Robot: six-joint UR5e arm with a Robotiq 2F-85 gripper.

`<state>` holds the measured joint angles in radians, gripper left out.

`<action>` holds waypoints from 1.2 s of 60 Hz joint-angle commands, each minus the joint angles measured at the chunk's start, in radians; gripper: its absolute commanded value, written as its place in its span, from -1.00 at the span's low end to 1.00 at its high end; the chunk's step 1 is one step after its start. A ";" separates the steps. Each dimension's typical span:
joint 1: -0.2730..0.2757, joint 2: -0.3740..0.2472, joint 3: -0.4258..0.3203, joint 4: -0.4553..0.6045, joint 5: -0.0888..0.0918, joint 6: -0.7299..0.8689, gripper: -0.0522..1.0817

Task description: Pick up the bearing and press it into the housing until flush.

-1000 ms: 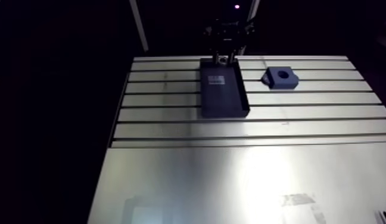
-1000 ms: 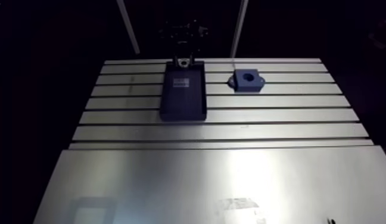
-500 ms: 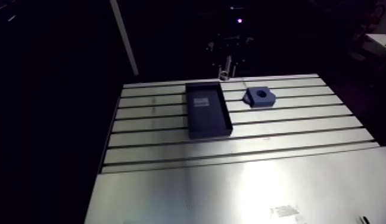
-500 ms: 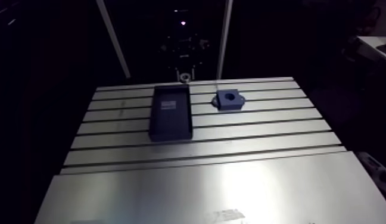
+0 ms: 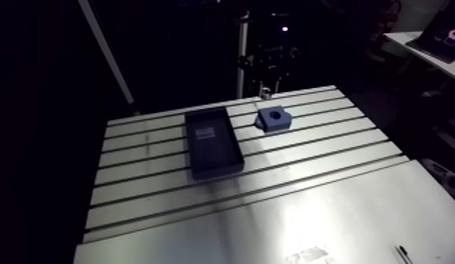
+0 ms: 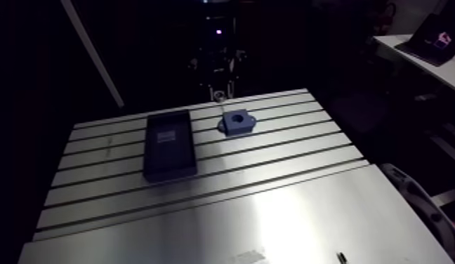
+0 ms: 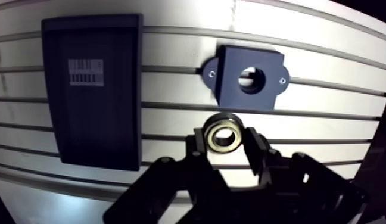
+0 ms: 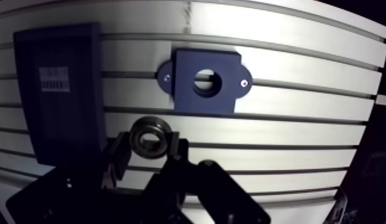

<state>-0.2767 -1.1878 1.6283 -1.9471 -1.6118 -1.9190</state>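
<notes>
Steel-coloured and ring-shaped, the bearing point(image 7: 226, 132) is held clamped between the two fingers point(image 7: 257, 156) of the gripper point(image 7: 226, 145). It is carried clear of the counter point(image 7: 326, 122) and just short of the housing point(image 7: 228, 74), which lies flat on the slotted surface ahead of the gripper. The pick-up is judged to be complete, and the step in hand is the carry toward the housing. For the next move, the bearing is to be brought over the bore point(image 7: 252, 79) and its axis lined up with the bore's. It is then to be lowered squarely and pressed until its upper face is level with the housing face; any tilt at entry is likely to jam the ring. At present the bearing appears offset from the bore, toward the gripper and slightly toward the tray point(image 7: 94, 89), a dark rectangular one lying beside the housing and well apart from it. The contact between the fingers and the bearing's rim is hidden behind the ring itself. The bearing's height above the counter cannot be read from the wrist view, and in the arm view the gripper is too small and dark to help. The printing on the tray's label point(image 7: 86, 71) is not legible, and the bore's depth cannot be made out.
</notes>
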 commanded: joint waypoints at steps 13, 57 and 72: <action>-0.070 0.034 0.009 -0.034 -0.003 -0.029 0.26; -0.070 0.107 0.011 -0.121 0.002 -0.019 0.28; -0.069 0.121 0.008 -0.129 0.002 -0.016 0.28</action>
<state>-0.3466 -1.0806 1.6371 -2.0671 -1.6107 -1.9390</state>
